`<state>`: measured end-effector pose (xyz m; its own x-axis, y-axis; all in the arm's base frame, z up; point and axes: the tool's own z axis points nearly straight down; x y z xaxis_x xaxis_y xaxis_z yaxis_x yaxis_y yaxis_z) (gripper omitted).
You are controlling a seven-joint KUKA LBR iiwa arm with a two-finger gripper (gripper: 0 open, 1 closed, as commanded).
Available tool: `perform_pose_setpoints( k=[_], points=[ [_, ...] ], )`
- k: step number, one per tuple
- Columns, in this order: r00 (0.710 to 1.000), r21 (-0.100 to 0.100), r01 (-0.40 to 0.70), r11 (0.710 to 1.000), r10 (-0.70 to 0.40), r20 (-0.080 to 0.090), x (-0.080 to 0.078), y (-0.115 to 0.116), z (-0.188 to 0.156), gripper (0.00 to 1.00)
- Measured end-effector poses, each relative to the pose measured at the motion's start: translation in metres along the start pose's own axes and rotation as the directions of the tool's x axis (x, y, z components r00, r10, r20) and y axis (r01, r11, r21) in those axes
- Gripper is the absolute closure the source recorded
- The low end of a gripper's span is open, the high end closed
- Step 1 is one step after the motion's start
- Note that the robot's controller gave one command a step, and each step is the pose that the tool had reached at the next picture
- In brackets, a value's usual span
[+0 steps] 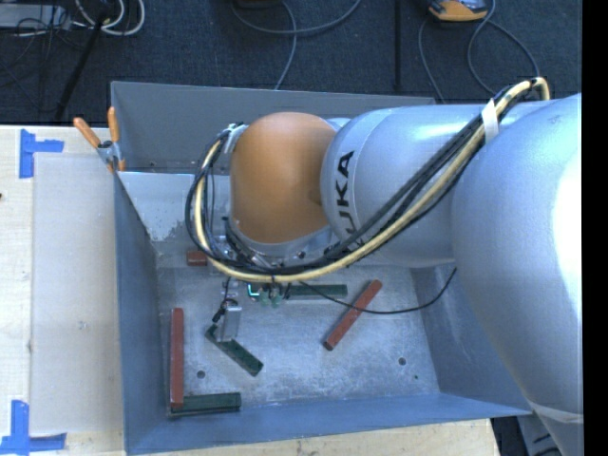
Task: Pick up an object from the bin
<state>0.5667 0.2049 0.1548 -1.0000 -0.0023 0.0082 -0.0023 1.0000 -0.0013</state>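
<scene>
The arm (446, 207) reaches into the grey bin (138, 293) from the right, and its orange cover (275, 174) hangs over the back half of the floor. A loop of yellow and black cable (198, 207) runs round the cover's left side and under it.

The jaws point down below the cover, left of the bin's middle. They stand at the upper left end of a slanted green bar (239, 356), which lies flat on the floor and runs down to the right. From this angle one cannot tell whether the jaws are released or clenched, nor whether they touch the bar. Nothing can be seen between them.

Five other pieces lie loose and apart on the floor.
- A long red bar (177, 354) lies along the left wall, running front to back.
- A front green bar (207, 404) lies crosswise at the long red bar's near end, so the two make an L. Whether they touch is unclear.
- A tilted red bar (351, 314) lies right of the jaws, well apart from them, leaning up to the right.
- A back green bar (321, 291) lies crosswise near that bar's upper end, its left part hidden under the wrist.
- A red stub (197, 258) sticks out near the back left, partly hidden by the cable loop.
</scene>
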Motion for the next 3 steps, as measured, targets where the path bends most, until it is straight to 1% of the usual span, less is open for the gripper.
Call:
perform_pose_setpoints(
  k=[1,2,3],
  points=[
    [1.000,0.002,-0.008,1.000,0.008,-0.003,0.057,-0.047,0.090,0.00],
    [1.000,-0.002,-0.010,1.000,0.010,0.007,0.053,-0.045,0.086,1.00],
    [1.000,-0.003,-0.004,1.000,0.004,0.014,0.074,-0.064,-0.054,1.00]
  ],
)
